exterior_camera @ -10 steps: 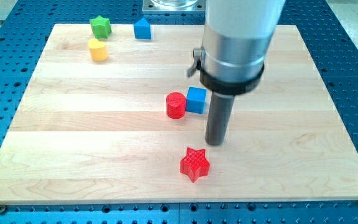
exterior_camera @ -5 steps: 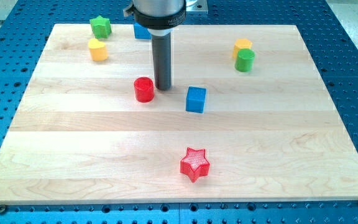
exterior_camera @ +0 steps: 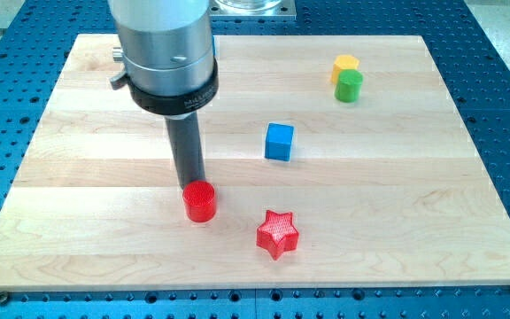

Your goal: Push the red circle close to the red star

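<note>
The red circle lies on the wooden board, low and left of centre. The red star lies to its lower right, about a block's width away. My tip stands right at the circle's upper edge, touching or nearly touching it. The arm's grey body fills the upper left of the view and hides the blocks behind it.
A blue cube sits above the red star near the board's middle. A yellow block and a green cylinder sit together at the upper right. The board rests on a blue perforated table.
The red circle has moved down the view, from beside the blue cube to lower left of it, closer to the red star. My tip came round above it and followed it down.
</note>
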